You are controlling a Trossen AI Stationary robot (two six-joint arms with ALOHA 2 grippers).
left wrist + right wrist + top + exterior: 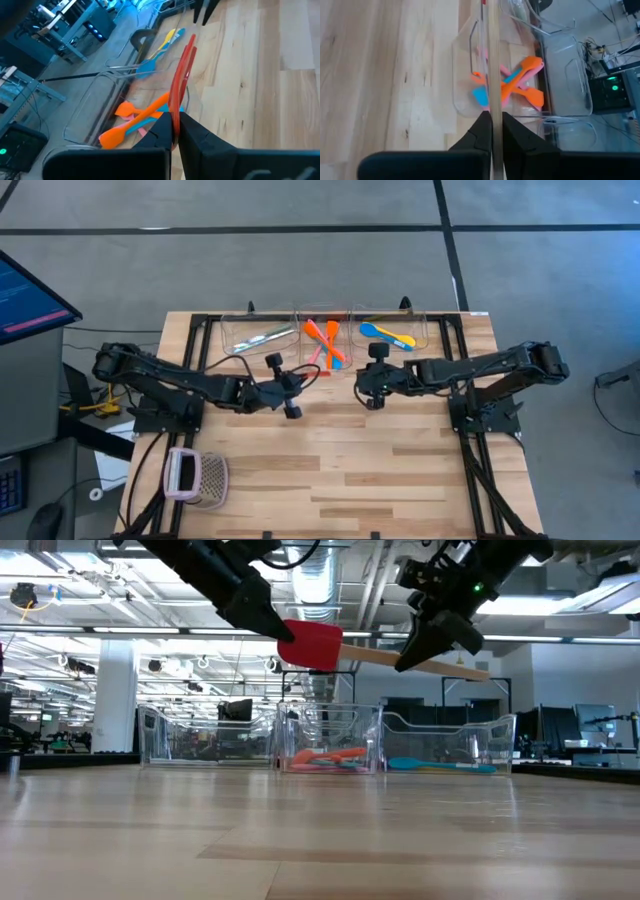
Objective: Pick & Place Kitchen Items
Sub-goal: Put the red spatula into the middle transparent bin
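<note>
Two grippers (265, 615) (425, 645) pinching flat red, wooden-handled spatula (312, 644)

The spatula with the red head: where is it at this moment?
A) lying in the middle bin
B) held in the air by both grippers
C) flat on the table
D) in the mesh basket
B: the spatula hangs above the table, left gripper at its head, right gripper on its handle.

Three clear bins (395, 330), a mesh basket (198, 477), a monitor (30, 298).
</note>
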